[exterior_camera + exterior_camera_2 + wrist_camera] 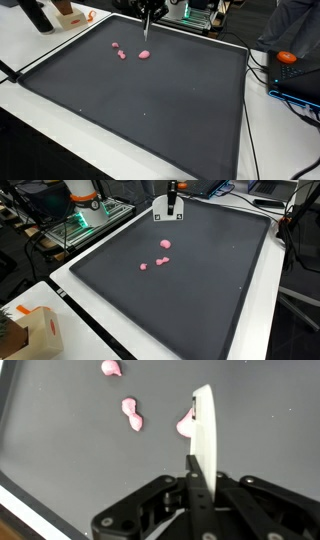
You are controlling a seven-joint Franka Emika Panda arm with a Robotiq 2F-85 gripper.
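Note:
My gripper [195, 460] is shut on a thin white flat plate [203, 430], which shows edge-on in the wrist view. It hangs over the far part of a black mat [200, 100]; in an exterior view the plate [168, 213] appears as a white square under the gripper [171, 200]. Three small pink lumps lie on the mat. The biggest lump [186, 425] sits right beside the plate's lower edge, partly hidden by it. A double lump [132, 415] and a smaller one [111, 368] lie farther off. In both exterior views the lumps [145, 54] [165, 244] are just in front of the plate.
The mat [200, 290] covers most of a white table. A cardboard box [35, 330] stands at a table corner. An orange object [287, 57] rests on a dark device with cables beside the mat. Electronics with green lights [78, 222] sit behind the mat.

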